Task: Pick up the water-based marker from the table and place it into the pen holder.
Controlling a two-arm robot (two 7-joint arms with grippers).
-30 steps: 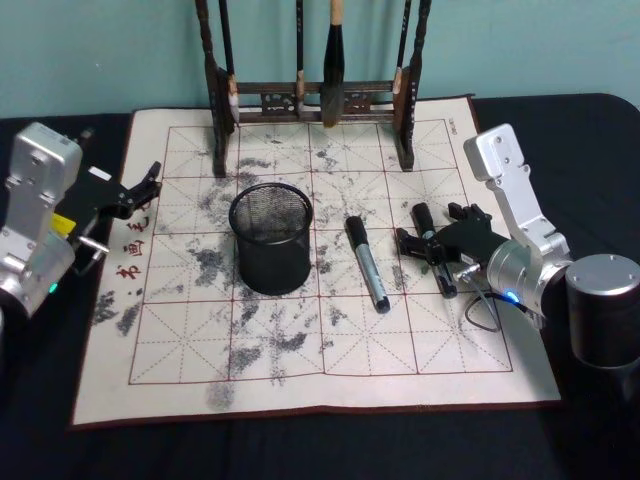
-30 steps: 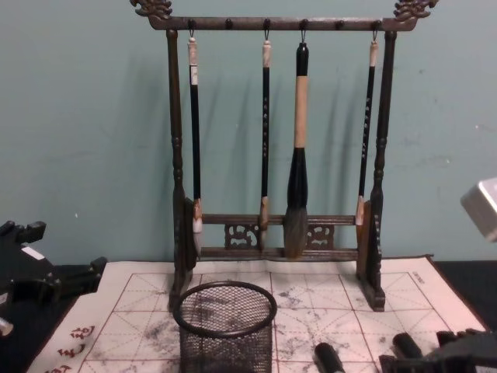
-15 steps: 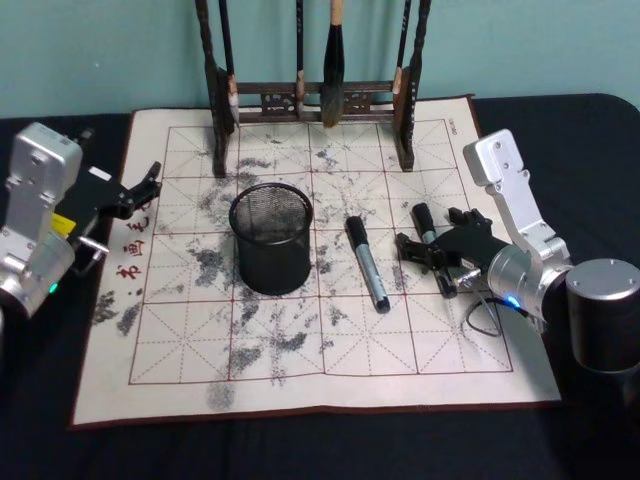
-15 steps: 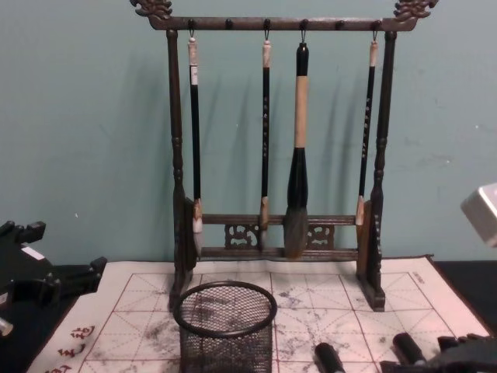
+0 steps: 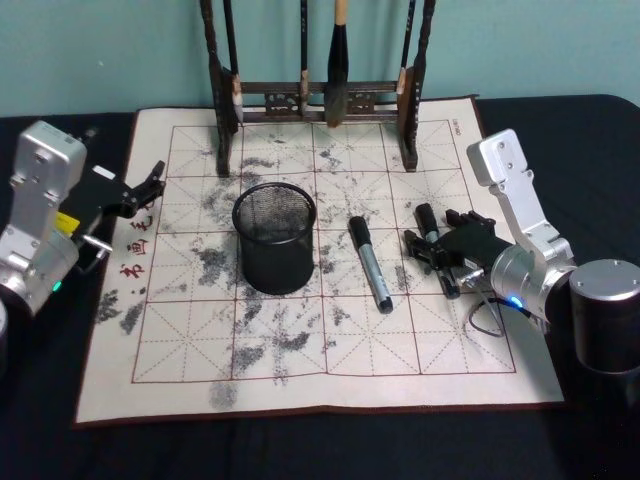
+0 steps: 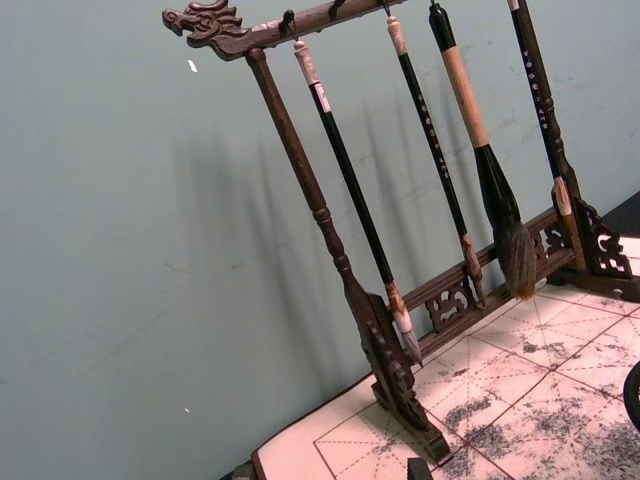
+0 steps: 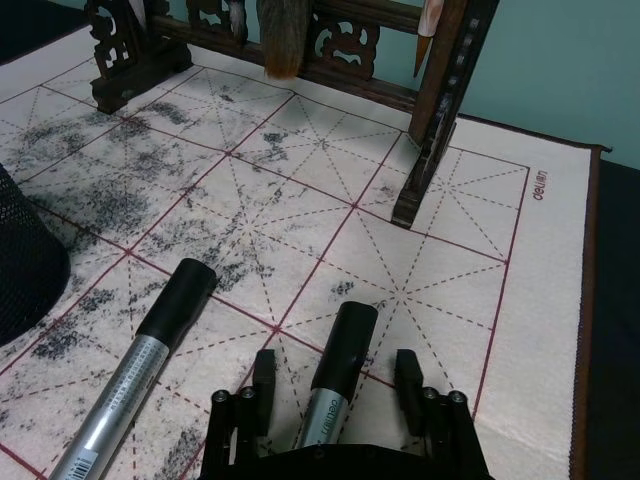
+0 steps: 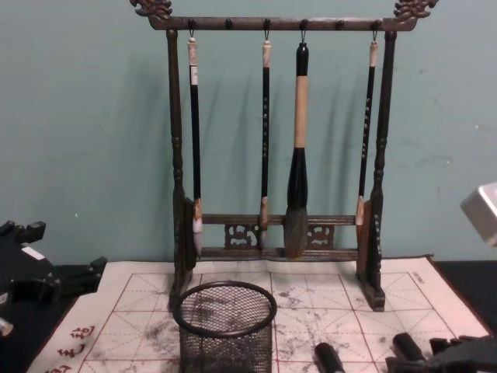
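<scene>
**Head view.** The right gripper [image 5: 427, 250] has been brought a little lower over the marker [image 5: 428, 228], on the right side of the mat [image 5: 300, 370]. Its jaws are held wide, one on each side of the marker, and nothing is pinched yet. The marker is left lying flat on the mat, well apart from the pen holder [image 5: 274, 238], which stands left of the middle. The other marker [image 5: 369, 264] lies between the two and has not been moved. So the grab is judged to be close, while the lift and the drop are not yet done. The left gripper [image 5: 148, 186] is kept parked at the left edge of the mat, with its jaws spread and nothing held.

**Left wrist view.** The brush rack [image 6: 340, 270] and its hanging brushes are seen against the wall. A thin dark curve at the edge may be the pen holder, but that cannot be told for sure.

**Right wrist view.** The marker's black cap is seen between the two fingers [image 7: 263, 380], with a gap on each side. The top of its silver barrel shows below the cap, and the rest of the marker is hidden under the gripper. The pen holder is cut off at the edge.

**Chest view.** The right gripper is seen lower in the near right corner than it was, and it is cut off there. Only the cap ends of both markers are seen. The bottom of the pen holder is cut off too.
</scene>
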